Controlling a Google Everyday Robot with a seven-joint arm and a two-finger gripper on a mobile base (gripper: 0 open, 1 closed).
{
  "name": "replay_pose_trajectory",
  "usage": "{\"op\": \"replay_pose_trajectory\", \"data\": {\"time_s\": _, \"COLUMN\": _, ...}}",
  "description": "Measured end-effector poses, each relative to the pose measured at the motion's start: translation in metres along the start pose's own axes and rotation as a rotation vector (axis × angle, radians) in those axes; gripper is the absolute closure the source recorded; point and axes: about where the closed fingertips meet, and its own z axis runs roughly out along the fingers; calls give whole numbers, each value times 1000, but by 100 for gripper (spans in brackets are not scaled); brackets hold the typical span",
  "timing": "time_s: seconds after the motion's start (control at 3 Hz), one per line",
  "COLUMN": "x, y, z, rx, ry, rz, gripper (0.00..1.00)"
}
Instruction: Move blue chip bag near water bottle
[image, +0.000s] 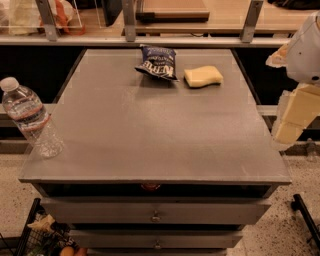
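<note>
Nearest me, 3 drawers (155, 212) sit under the desk (150, 150). The water bottle (30, 120) stands upright at the desk's near corner, across the whole top to the left of the jaws and well apart from them. It is close to the edge, so I'd judge a bag swept in too fast could tip it or knock it to the floor. The jaws hang off the desk's right side on the 1 arm (295, 112); they are spread wide open. Farther back, the blue chip bag (157, 62) lies left of and beyond the jaws. A yellow sponge (203, 76) lies just beside it on the jaws' side, where a careless reach could drag it along.
</note>
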Motion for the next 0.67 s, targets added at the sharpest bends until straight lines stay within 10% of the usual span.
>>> {"op": "replay_pose_trajectory", "data": {"time_s": 0.67, "x": -18, "y": -46, "z": 17, "rx": 12, "ry": -47, "rz": 23, "gripper": 0}}
